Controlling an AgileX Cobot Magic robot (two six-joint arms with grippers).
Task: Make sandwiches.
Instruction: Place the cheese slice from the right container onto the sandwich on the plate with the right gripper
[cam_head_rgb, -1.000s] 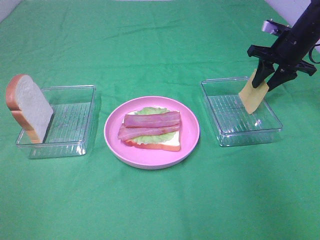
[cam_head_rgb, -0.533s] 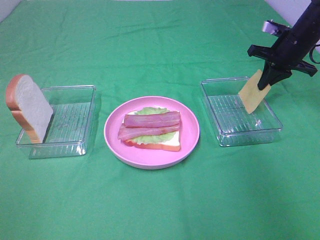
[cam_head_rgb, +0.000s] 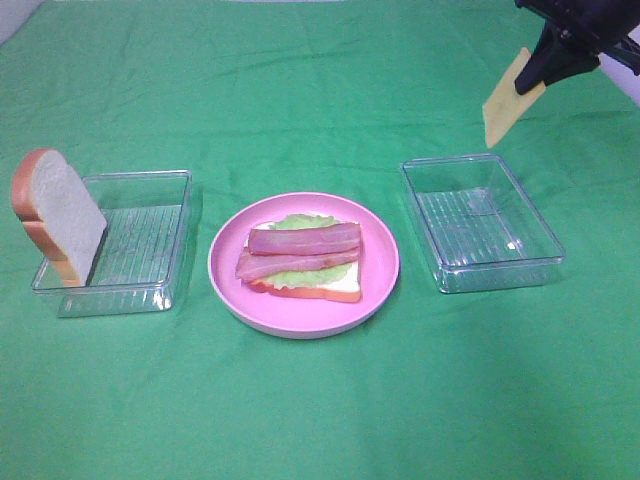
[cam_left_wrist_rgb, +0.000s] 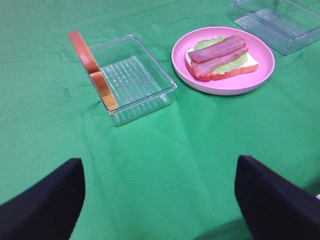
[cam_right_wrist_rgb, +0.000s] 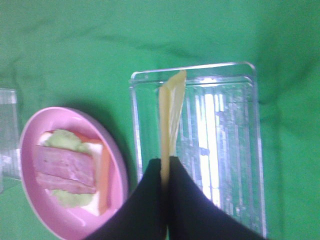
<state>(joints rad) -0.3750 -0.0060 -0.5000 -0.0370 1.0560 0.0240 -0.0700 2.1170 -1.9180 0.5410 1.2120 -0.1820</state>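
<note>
The open sandwich (cam_head_rgb: 303, 262) lies on a round pink plate (cam_head_rgb: 380, 285): a bread slice, green lettuce and two bacon strips on top. It also shows in the left wrist view (cam_left_wrist_rgb: 220, 57) and the right wrist view (cam_right_wrist_rgb: 70, 172). A second bread slice (cam_head_rgb: 55, 215) leans upright in the left clear tray (cam_head_rgb: 150, 235). My right gripper (cam_head_rgb: 543, 68) is shut on the yellow cheese square (cam_head_rgb: 510, 98), holding it high above the right clear tray (cam_head_rgb: 480, 220). In the right wrist view the cheese (cam_right_wrist_rgb: 170, 120) hangs edge-on from the fingers (cam_right_wrist_rgb: 150, 200). My left gripper (cam_left_wrist_rgb: 160, 200) is open and empty above the cloth.
A green cloth (cam_head_rgb: 320, 410) covers the table. The right clear tray (cam_right_wrist_rgb: 225, 150) holds nothing. The left clear tray (cam_left_wrist_rgb: 132, 80) holds the bread slice (cam_left_wrist_rgb: 92, 67), leaning at its outer end.
My right gripper has shut on the cheese square and lifted it up out of the right tray. The left arm, plate and bread have not moved.
</note>
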